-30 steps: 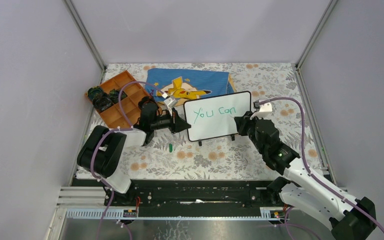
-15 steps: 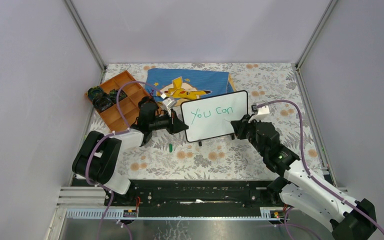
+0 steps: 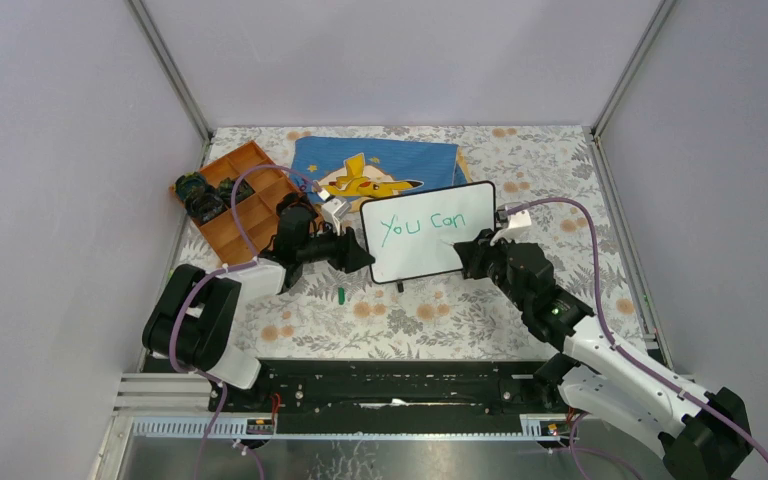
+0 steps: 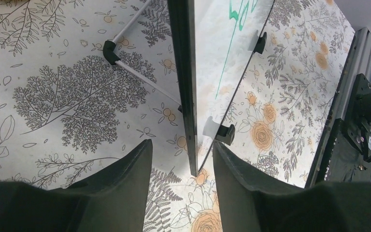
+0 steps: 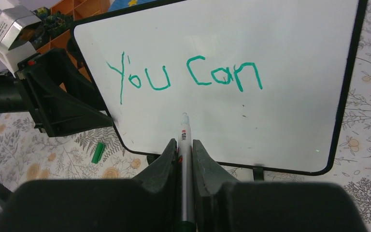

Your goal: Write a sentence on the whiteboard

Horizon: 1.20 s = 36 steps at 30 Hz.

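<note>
Here's where I am: the whiteboard [image 3: 430, 257] stands propped on its little feet on the floral counter [image 3: 560, 180], face tipped toward me. The sentence [image 5: 189, 72] is only partly there. "You can" runs in green across the upper part of the whiteboard, and everything below that line is bare white.

My right hand [image 5: 184, 145] is clenched on the marker [image 5: 185, 133], holding it straight out between the fingers. It points at the blank area just under the gap between "You" and "can". The tip is close to the whiteboard's surface, but from my wrist view I cannot tell whether it is touching.

My left hand [image 4: 181, 144] sits at the whiteboard's left edge, released. The fingers are spread to either side of the black frame, which runs between them, and I see a gap on both sides. So nothing but its own feet seems to be steadying the whiteboard right now.

A small green piece [image 3: 341, 295], a cap by the look of it, lies on the counter just in front of the whiteboard's left corner. The blue Pikachu cloth [image 3: 380, 165] lies behind the whiteboard.

My reckoning is roughly half done: the first line is written, the second line not yet begun. I'd want the left hand bracing the whiteboard again before the marker presses in, or it may tip back.
</note>
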### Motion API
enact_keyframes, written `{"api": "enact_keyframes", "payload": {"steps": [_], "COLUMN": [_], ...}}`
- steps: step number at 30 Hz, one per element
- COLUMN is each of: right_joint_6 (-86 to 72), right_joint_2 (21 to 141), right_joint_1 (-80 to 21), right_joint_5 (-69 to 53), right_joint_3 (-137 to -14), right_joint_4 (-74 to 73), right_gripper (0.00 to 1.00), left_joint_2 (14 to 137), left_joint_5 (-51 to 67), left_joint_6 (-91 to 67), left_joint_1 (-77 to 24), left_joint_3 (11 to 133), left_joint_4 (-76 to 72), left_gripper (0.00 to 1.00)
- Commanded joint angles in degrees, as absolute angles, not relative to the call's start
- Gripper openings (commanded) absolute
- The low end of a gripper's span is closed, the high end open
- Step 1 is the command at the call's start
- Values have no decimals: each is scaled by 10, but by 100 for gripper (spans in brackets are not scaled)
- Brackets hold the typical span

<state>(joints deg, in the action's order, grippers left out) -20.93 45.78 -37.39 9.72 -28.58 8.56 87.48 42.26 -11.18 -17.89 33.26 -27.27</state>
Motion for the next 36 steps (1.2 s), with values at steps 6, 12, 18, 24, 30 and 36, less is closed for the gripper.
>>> {"api": "enact_keyframes", "payload": {"steps": [6, 12, 18, 24, 30, 36], "right_joint_6": [-177, -150, -128, -107, -93, -101], "right_joint_2": [493, 526, 560, 596, 640, 691], "right_joint_1": [-453, -516, -558, -595, -649, -676], "right_joint_5": [143, 205, 269, 330, 399, 456], "right_joint_3": [-312, -304, -284, -282, -278, -297], "right_joint_4": [145, 199, 285, 317, 348, 346], "right_gripper": [0, 0, 0, 0, 0, 0], "left_joint_2": [844, 809, 856, 876, 877, 878], "left_joint_5": [401, 377, 418, 445, 442, 447], "left_joint_6": [-110, -121, -236, -280, -281, -277], "left_joint_1": [-175, -175, -156, -149, -148, -148], "left_joint_3": [310, 288, 264, 245, 238, 238], "left_joint_4": [-294, -312, -449, -535, -549, -551], "left_gripper": [58, 65, 69, 69, 69, 69]}}
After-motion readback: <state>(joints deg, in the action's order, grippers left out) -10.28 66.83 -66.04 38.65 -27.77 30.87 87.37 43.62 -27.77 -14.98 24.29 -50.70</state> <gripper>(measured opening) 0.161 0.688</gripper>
